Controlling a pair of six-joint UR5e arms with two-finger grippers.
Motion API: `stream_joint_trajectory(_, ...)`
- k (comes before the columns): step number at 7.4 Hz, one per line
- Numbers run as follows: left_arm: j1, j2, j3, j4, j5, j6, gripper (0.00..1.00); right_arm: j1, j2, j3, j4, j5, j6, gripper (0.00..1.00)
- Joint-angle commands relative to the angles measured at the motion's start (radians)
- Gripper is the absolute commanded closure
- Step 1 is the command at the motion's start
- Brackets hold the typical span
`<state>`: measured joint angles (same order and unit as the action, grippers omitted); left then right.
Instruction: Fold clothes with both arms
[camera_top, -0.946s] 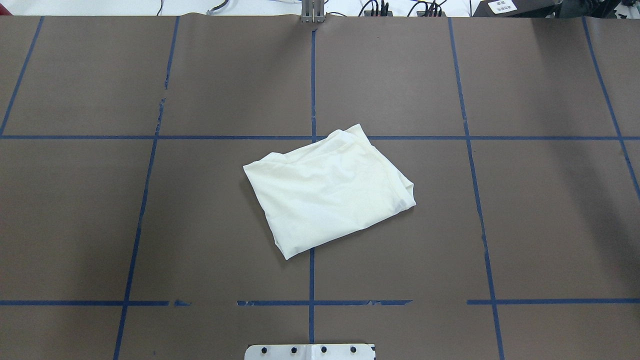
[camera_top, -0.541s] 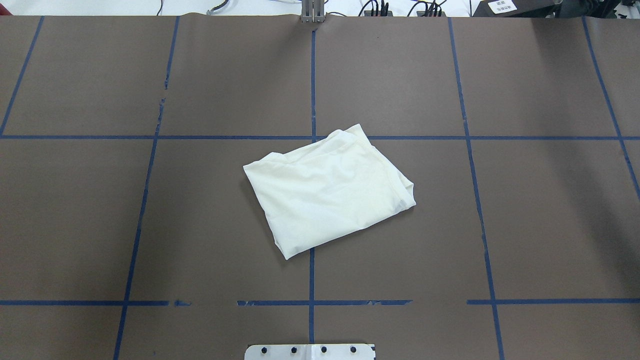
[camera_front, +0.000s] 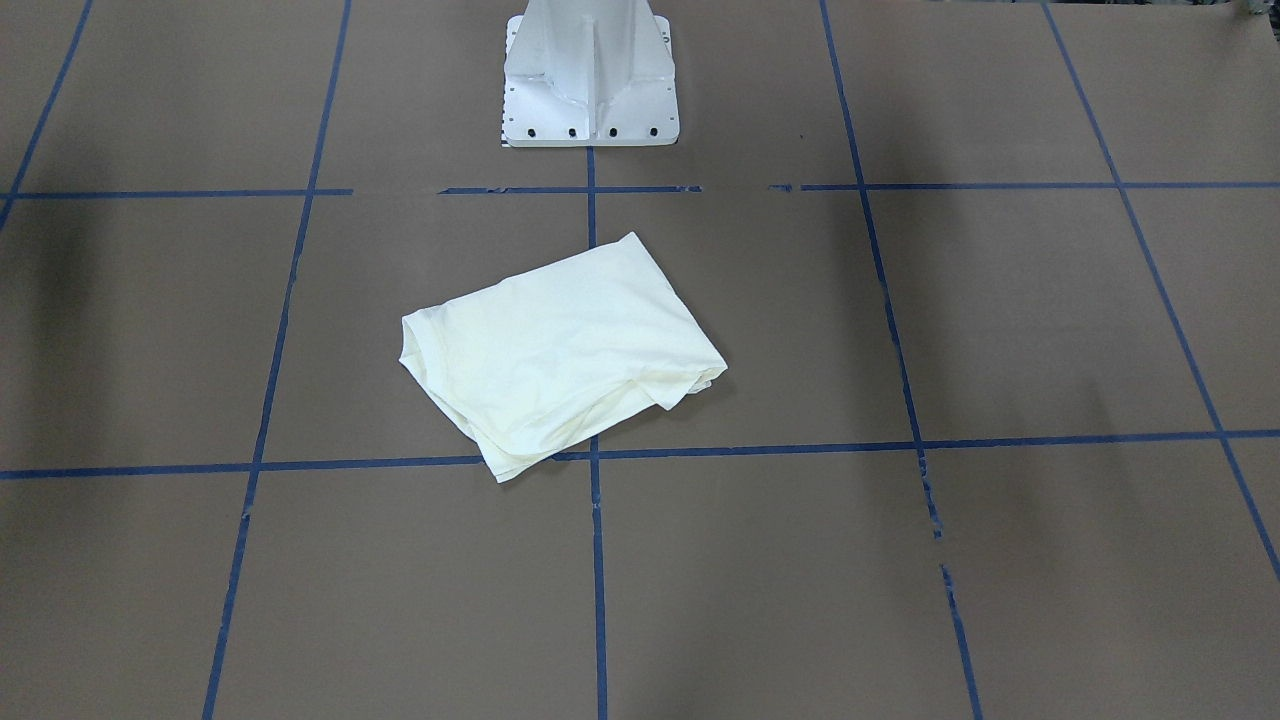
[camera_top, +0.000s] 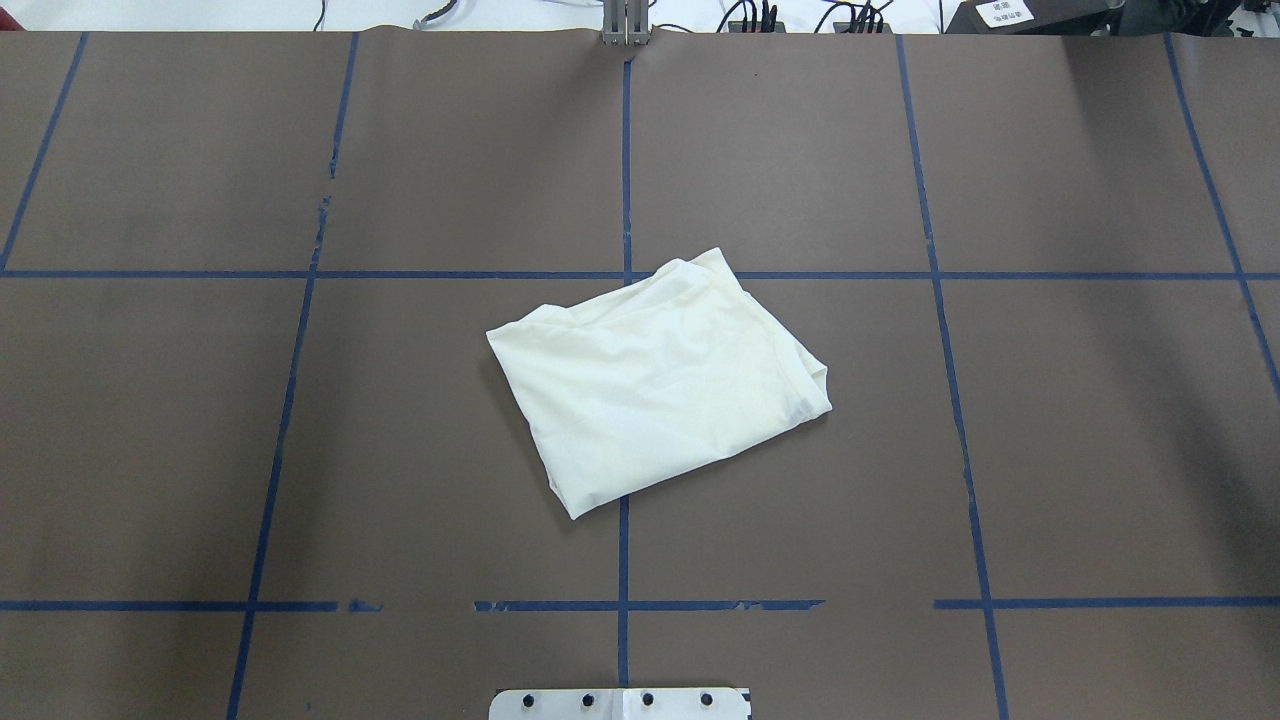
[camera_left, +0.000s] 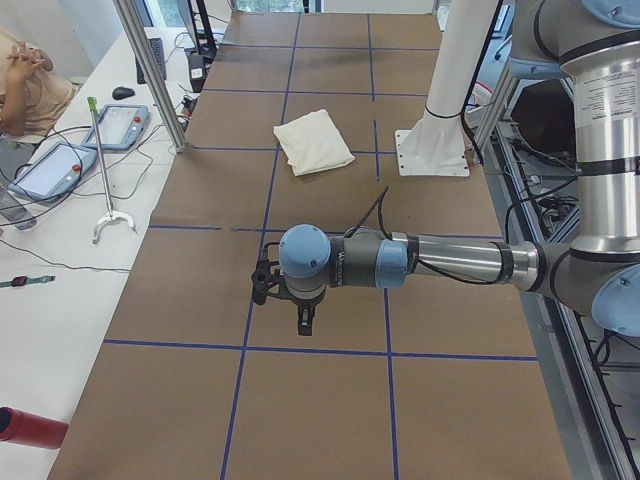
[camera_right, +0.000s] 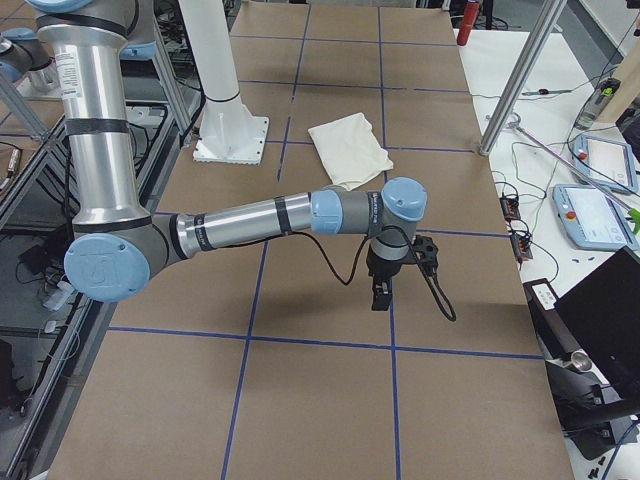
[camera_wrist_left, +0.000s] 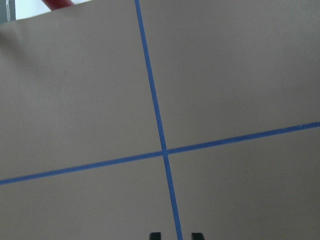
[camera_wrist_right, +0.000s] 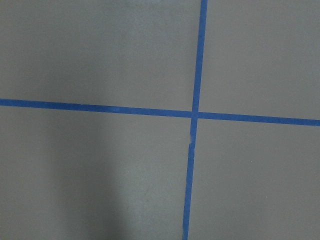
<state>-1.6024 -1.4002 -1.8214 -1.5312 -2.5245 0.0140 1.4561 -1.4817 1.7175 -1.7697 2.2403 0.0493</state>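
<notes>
- While shirt (camera_top: 660, 385) lies folded on table (camera_top: 200, 450), your L claw (camera_wrist_left: 176, 236) hangs well away, tips wide apart, empty.
- R claw (camera_right: 380, 297): far off too; empty, but can't tell how open it is.

I count one folded cream shirt (camera_top: 660, 380) on my bench (camera_top: 300, 450). I have two arms, my left arm (camera_left: 440, 262) and my right arm (camera_right: 250, 218), and one white pedestal (camera_front: 590, 70). Two black fingertips (camera_wrist_left: 155, 235) of my left jaws show at the bottom edge of the left wrist view. On the white side table I count two grey pendants (camera_left: 125, 125) with screens, one red cylinder (camera_left: 28, 428) and one long grabber stick (camera_left: 101, 165). One person (camera_left: 25, 85) is at that table.
</notes>
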Motion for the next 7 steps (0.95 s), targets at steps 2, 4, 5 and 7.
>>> stream_joint_trajectory(2,-0.004,-0.005,0.039,-0.049,0.122,-0.002,0.0,0.0,0.001,-0.009,0.004,0.067,0.001,0.0)
stream_joint_trajectory(4,-0.004,-0.011,0.045,-0.136,0.124,-0.002,0.0,0.001,-0.006,-0.009,0.003,0.143,0.001,0.0)
stream_joint_trajectory(5,-0.002,-0.013,0.082,-0.206,0.131,0.003,0.0,0.001,-0.006,-0.013,0.004,0.145,0.001,0.0)
stream_joint_trajectory(7,-0.002,-0.017,0.097,-0.242,0.133,0.006,0.0,0.001,-0.002,-0.012,0.015,0.144,0.001,0.0)
